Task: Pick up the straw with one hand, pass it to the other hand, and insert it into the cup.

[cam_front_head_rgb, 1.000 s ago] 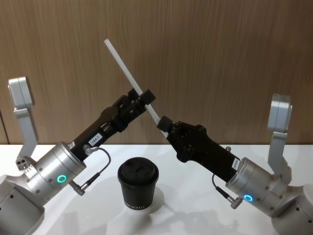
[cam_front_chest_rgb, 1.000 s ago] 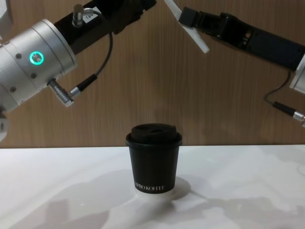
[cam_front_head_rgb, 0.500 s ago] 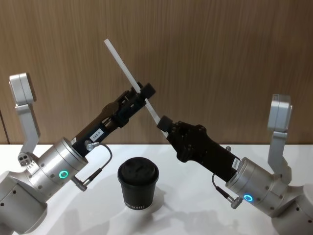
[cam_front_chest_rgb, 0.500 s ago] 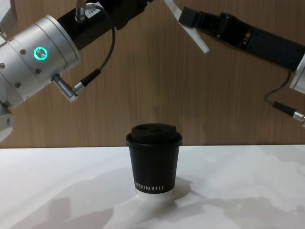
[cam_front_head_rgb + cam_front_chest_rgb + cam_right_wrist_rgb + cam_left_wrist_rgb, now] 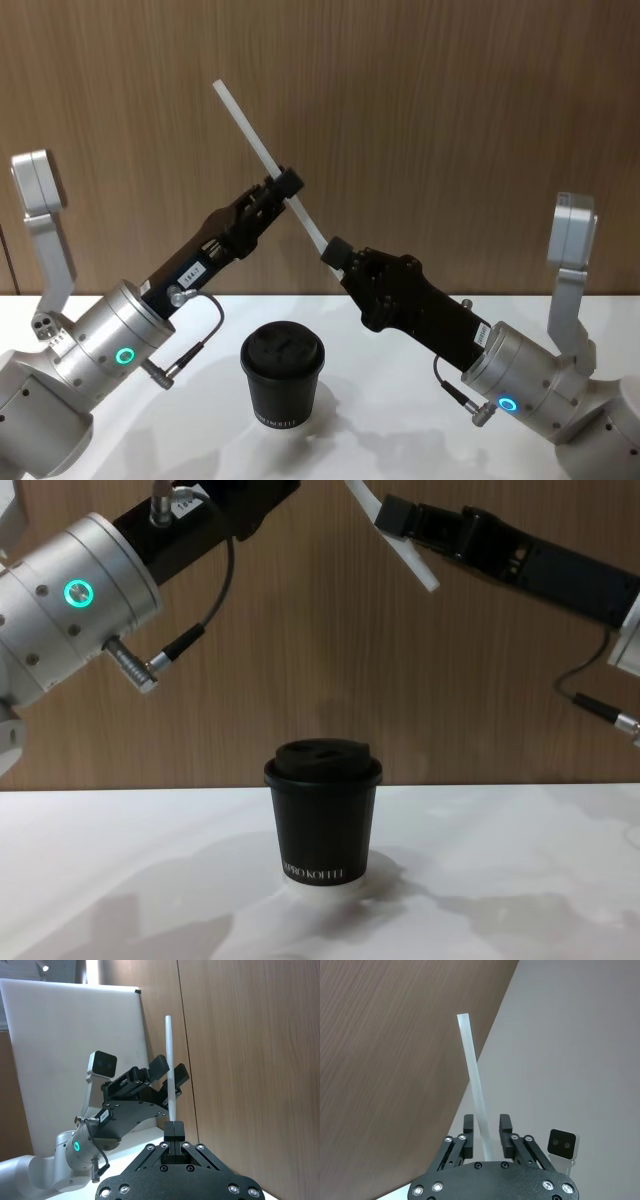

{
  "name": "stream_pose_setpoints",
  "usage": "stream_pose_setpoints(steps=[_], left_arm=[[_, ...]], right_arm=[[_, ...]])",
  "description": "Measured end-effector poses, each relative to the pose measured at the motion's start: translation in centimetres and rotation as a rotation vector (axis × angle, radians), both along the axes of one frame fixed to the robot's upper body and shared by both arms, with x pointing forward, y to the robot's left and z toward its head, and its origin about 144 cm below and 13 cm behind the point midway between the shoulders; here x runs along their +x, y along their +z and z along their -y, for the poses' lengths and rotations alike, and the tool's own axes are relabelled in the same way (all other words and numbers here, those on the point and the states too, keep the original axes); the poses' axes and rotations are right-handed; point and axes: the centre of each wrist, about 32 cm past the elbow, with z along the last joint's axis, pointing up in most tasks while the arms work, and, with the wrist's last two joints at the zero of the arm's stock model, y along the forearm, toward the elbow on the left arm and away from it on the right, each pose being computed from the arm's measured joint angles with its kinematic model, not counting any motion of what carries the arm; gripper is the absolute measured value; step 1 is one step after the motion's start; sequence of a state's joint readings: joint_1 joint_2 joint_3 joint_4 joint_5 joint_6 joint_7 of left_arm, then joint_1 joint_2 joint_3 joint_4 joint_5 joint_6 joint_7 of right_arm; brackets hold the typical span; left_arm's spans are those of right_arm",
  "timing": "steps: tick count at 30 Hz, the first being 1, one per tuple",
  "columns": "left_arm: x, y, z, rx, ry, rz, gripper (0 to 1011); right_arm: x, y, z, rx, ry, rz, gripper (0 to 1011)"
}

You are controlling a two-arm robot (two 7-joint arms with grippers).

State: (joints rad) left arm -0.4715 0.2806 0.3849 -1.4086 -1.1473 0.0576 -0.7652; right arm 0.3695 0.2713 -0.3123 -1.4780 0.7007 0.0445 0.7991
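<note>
Here, above the white table [image 5: 390, 440] before a wood wall [image 5: 450, 120], right gripper [image 5: 335, 251] clamps straw [image 5: 255, 135], left gripper [image 5: 287, 184] spread.

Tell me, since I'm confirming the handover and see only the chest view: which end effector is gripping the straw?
Observer: The right end effector is shut on the straw near its lower end.
Operator: And the left one?
Observer: The left end effector is open and straddles the straw, with a gap on either side.
Operator: How far up does the straw go?
Observer: Its upper end reaches well past the left end effector and leans toward the robot's left.
</note>
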Motion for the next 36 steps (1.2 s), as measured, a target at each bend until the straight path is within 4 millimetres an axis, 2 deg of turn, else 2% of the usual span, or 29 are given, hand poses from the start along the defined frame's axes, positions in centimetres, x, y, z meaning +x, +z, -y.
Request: stream_pose_setpoints(steps=[5, 9, 14, 23, 26, 28, 30, 31, 34, 36], left_arm=[[0.0, -0.1, -0.2, -0.003, 0.006, 0.000, 180], [0.0, -0.1, -0.3, -0.005, 0.009, -0.002, 84], [0.0, -0.3, -0.4, -0.005, 0.016, -0.010, 38], [0.0, -0.6, -0.8, -0.003, 0.034, -0.024, 12], [0.0, -0.7, -1.0, -0.006, 0.044, -0.028, 12], [0.0, -0.7, -1.0, -0.005, 0.048, -0.032, 13], [0.0, -0.8, -1.1, -0.004, 0.050, -0.033, 12], [0.0, -0.8, -1.1, -0.004, 0.052, -0.035, 13], [0.0, -0.9, -1.1, -0.003, 0.056, -0.036, 13], [0.0, -0.9, -1.2, -0.002, 0.058, -0.036, 12]], right_arm=[[0.0, 0.0, 0.0, 0.000, 0.000, 0.000, 0], [0.0, 0.0, 0.0, 0.000, 0.000, 0.000, 0], [0.0, 0.0, 0.0, 0.000, 0.000, 0.000, 0], [0.0, 0.0, 0.0, 0.000, 0.000, 0.000, 0], [0.0, 0.0, 0.0, 0.000, -0.001, 0.000, 38], [0.0, 0.0, 0.0, 0.000, -0.001, 0.000, 118], [0.0, 0.0, 0.0, 0.000, -0.001, 0.000, 152], [0.0, 0.0, 0.0, 0.000, -0.001, 0.000, 207], [0.0, 0.0, 0.0, 0.000, 0.000, 0.000, 258], [0.0, 0.0, 0.0, 0.000, 0.000, 0.000, 340]])
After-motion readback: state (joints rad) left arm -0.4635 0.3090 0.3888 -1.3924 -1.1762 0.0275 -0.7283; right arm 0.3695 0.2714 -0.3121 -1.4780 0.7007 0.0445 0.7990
